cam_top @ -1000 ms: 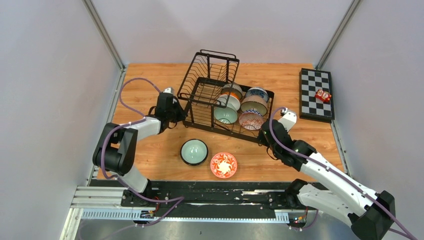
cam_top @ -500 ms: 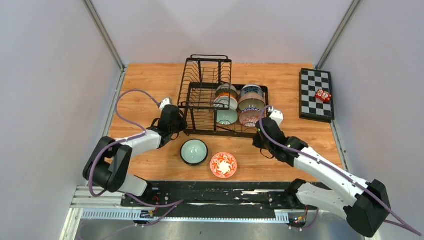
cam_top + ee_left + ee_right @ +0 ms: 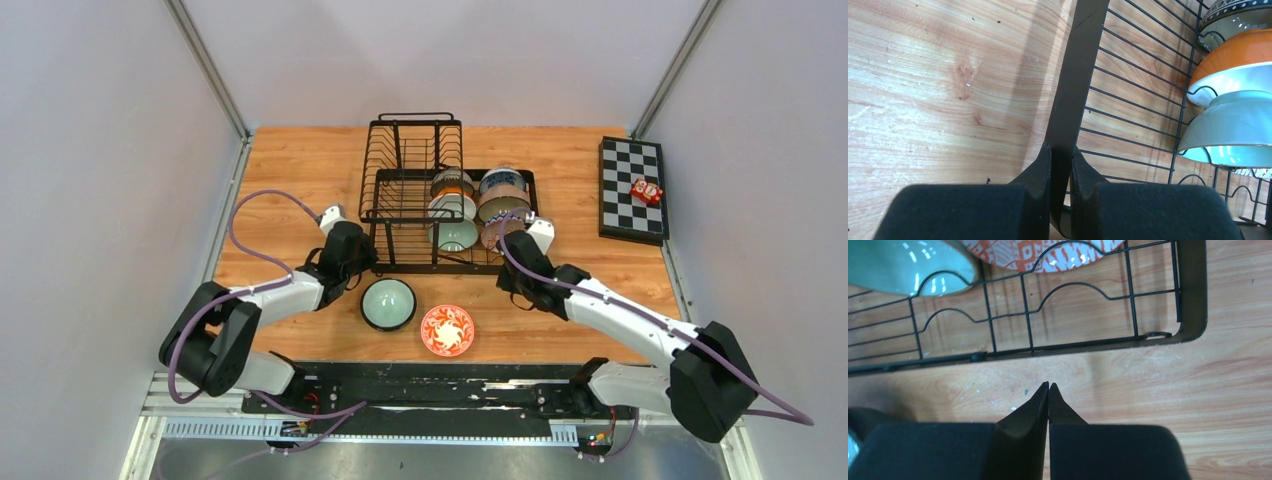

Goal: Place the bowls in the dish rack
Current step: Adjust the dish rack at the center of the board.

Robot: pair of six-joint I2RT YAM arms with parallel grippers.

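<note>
Nearest my bases, the orange-red floral bowl [image 3: 447,330] sat upright on the counter [image 3: 300,170] between my two arms. The pale green bowl [image 3: 388,303] was just beyond it to the left. My left fingers [image 3: 1050,160] were clenched on the near-left frame bar of the dish rack [image 3: 404,232], so they were taken, though the green bowl lay just beside them. My right fingers [image 3: 1048,390] were pressed together on nothing, just before the rack's near-right corner. The floral bowl lay back toward me and to their left; I judged that arm the nearer free one. Farther off, several racked bowls [image 3: 455,235] leaned in the slots.
</note>
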